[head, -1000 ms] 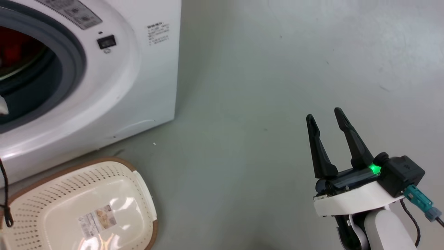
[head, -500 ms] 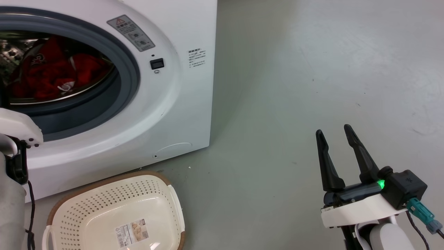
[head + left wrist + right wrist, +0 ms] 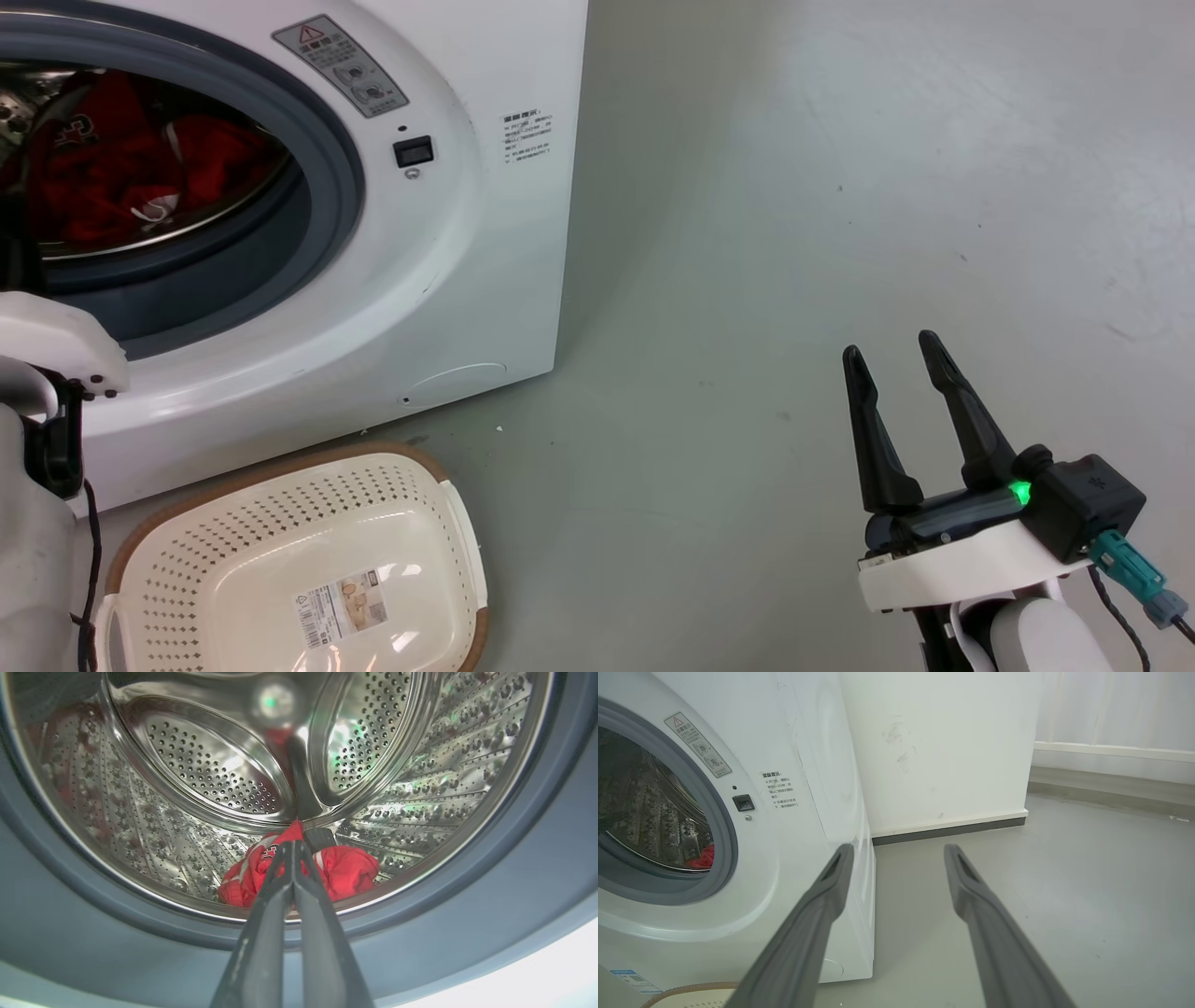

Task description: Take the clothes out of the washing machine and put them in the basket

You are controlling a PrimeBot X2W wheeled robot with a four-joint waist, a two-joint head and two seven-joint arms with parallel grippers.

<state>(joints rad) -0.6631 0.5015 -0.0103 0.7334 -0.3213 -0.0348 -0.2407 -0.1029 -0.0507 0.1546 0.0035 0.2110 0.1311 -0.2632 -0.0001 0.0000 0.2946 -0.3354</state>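
- The left tool (image 3: 293, 843) has its 2 fingers closed together at the tips, with a narrow gap toward the base. Nothing is held between them. It points straight into the open porthole of the washing machine (image 3: 448, 280).
- The clothes (image 3: 348, 870) lie as 1 red heap with white trim, just beyond the left tool's tips and low in the steel drum (image 3: 210, 765). The heap's long axis runs across the tool's line, from its left to its right. Whether the tips touch the fabric, I cannot tell.
- The right tool (image 3: 889, 344) is wide open and holds nothing. Its 2 fingers point up and away over bare grey floor (image 3: 747, 233).
- The washing machine stands well to the left of the right tool, its round opening facing out toward the robot.
- The basket (image 3: 187, 560) sits on the floor well left of the right tool and close under the machine's front. Its mouth faces up, a paper label (image 3: 341, 607) on its bottom. Its long axis runs across the right tool's pointing line, roughly along the machine's front.
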